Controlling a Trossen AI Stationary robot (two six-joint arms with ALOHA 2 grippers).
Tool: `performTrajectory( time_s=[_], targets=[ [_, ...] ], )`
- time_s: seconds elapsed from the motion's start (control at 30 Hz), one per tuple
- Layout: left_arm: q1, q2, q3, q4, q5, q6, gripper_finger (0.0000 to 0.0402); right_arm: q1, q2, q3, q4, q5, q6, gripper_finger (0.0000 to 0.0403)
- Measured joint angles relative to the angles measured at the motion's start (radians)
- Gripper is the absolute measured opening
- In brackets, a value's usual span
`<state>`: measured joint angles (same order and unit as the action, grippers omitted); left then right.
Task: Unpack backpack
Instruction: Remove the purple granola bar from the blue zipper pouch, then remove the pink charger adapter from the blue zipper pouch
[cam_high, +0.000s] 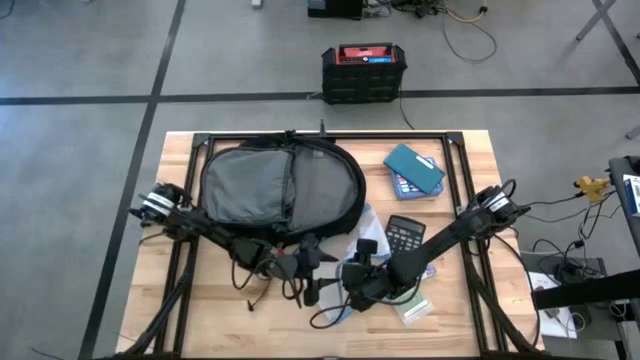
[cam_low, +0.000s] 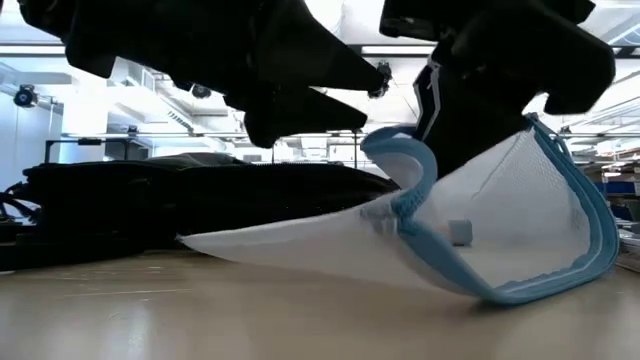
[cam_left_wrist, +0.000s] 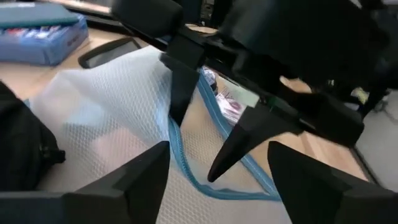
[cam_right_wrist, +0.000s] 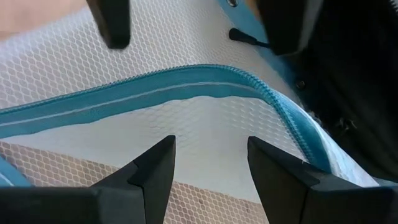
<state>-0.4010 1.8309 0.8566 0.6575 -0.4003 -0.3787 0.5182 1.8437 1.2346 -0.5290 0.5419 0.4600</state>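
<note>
High view: backpack (cam_high: 280, 185) lies at the counter's (cam_high: 470, 320) far-left; calculator (cam_high: 405, 236) and teal case (cam_high: 414, 168) beside it. Left gripper (cam_high: 312, 272) fingers apart; right gripper (cam_high: 357, 268) fingers apart over the mesh pouch (cam_low: 520, 215).

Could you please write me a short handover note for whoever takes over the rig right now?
Left gripper: open, just in front of the backpack, holding nothing.
Right gripper: jaws part open over the white mesh pouch with the blue zipper; whether it grips it is not clear.
Backpack: lying at the table's back left.
Already out on the table: the mesh pouch at front centre, a calculator, a teal notebook at the back right.
Left to do: set the pouch down clear of the backpack, then check the backpack for more; its inside cannot be seen.
</note>
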Motion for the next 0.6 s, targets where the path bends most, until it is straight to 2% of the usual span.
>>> performTrajectory(
  time_s=[0.2, 0.5, 0.6],
  targets=[
    [0.028, 0.016, 0.000, -0.045, -0.055, -0.027, 0.0270, 0.000, -0.004, 0.000, 0.023, 0.001, -0.009, 0.0183],
    [0.069, 0.103, 0.000, -0.002, -0.059, -0.072, 0.0260, -0.001, -0.020, 0.000, 0.043, 0.001, -0.027, 0.0183],
    [0.070, 0.112, 0.000, 0.010, -0.055, -0.070, 0.0237, 0.011, -0.036, 0.001, 0.031, 0.002, -0.007, 0.0183]
  ],
)
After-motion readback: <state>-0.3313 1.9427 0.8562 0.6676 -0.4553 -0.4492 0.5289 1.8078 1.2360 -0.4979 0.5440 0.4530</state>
